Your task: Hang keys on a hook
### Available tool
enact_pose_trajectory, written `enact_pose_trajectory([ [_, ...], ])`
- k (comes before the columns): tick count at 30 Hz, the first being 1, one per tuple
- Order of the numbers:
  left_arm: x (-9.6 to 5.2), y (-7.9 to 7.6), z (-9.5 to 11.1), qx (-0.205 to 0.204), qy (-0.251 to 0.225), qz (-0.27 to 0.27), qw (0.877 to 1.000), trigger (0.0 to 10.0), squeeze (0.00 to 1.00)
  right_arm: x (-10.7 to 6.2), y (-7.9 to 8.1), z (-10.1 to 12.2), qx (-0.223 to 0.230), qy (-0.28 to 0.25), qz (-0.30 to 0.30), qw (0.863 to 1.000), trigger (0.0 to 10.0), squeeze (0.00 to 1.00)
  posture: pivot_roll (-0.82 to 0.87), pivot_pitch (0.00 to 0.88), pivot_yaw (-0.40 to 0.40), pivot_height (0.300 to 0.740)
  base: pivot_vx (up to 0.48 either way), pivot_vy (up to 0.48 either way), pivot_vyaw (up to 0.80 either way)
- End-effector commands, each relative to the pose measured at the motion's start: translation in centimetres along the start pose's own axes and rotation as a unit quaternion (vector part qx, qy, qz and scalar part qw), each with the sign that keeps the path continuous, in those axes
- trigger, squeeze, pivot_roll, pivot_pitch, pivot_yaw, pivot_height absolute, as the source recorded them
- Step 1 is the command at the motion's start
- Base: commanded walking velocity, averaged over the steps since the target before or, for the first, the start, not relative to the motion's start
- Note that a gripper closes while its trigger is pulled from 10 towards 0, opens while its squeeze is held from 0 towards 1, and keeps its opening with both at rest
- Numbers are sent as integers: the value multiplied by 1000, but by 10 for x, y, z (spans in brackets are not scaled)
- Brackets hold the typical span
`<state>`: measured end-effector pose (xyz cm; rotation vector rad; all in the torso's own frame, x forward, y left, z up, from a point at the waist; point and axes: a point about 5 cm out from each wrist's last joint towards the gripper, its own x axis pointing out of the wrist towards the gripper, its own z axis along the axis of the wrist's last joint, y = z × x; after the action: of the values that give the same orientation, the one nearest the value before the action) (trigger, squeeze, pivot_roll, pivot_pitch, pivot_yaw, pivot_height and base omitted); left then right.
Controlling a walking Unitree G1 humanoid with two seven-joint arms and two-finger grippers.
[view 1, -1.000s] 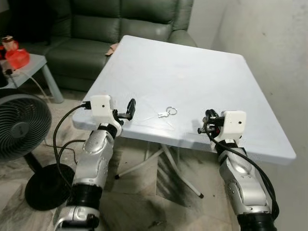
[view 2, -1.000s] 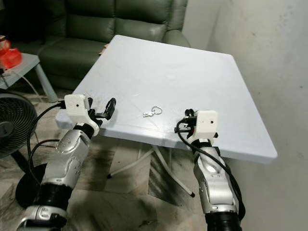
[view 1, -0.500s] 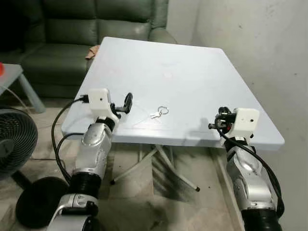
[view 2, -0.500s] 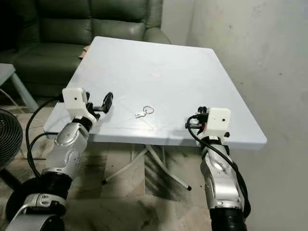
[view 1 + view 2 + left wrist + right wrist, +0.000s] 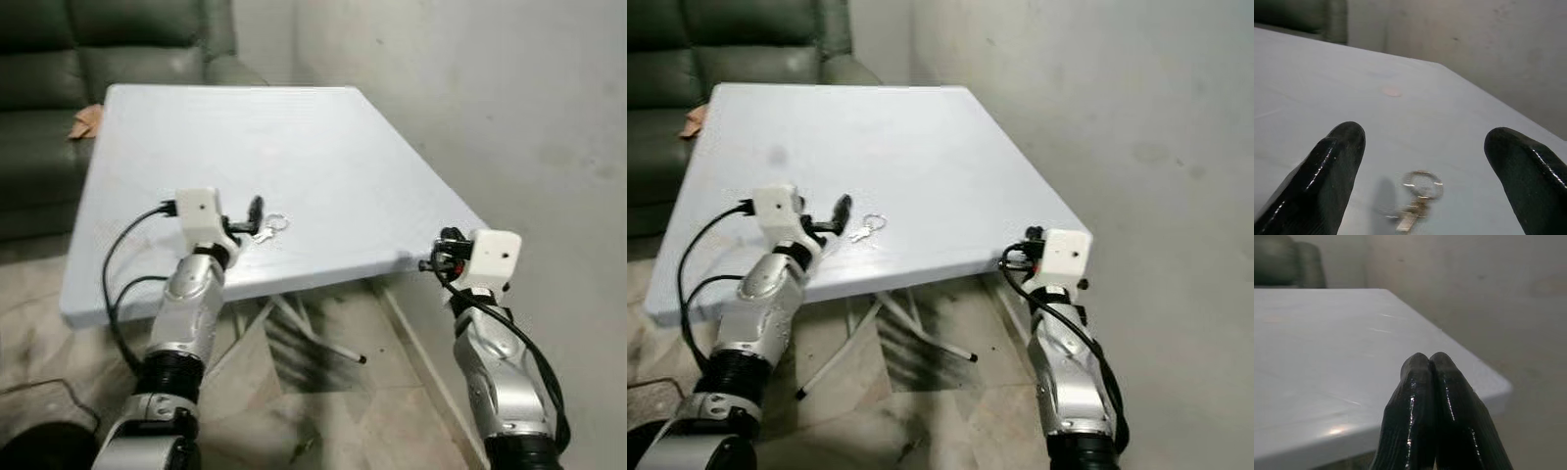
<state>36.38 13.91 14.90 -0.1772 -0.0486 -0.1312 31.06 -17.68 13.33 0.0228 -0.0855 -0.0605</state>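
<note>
Left fingers point(image 5: 1337, 161) spread, hovering just short of keys point(image 5: 269, 227) on worktop point(image 5: 323, 176); right fingers point(image 5: 1430, 396) pressed together, idling. Pre-grasp: next needing advance, then pinching the ring.

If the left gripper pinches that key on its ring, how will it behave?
The keys look small, thin and metal, so probably light and stiff, yet the ring may swing loose. Lying flat on the smooth white table, they might skid when nudged. The open left gripper brackets them.

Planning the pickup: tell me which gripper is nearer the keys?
Left. The left gripper is open right beside the keys; the right gripper is shut at the table's near right corner.
</note>
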Motion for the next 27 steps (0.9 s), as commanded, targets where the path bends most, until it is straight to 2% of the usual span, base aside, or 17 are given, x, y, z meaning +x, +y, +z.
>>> enact_pose_trajectory([
  [1, 1, -5, 2, 15, -6, -11, 1000, 10000, 0, 2, 0, 6, -2, -13, 0, 1000, 10000, 0, 15, 0, -52, 740, 0, 0, -725],
  [4, 1, -5, 1, 31, -1, -11, 999, 10000, 0, 2, -1, 7, -2, -14, -2, 1000, 10000, 0, 11, 0, -50, 740, 0, 0, -725],
  [22, 2, -8, -1, 44, 1, -20, 999, 10000, 0, 3, -3, 8, -3, -17, -11, 1000, 10000, 0, 4, 0, -50, 740, 0, 0, -721],
  [27, 3, -9, 1, 59, -10, -19, 998, 10000, 0, 2, -5, 8, -3, -17, -15, 1000, 10000, 0, 2, 0, -47, 740, 0, 0, -724],
])
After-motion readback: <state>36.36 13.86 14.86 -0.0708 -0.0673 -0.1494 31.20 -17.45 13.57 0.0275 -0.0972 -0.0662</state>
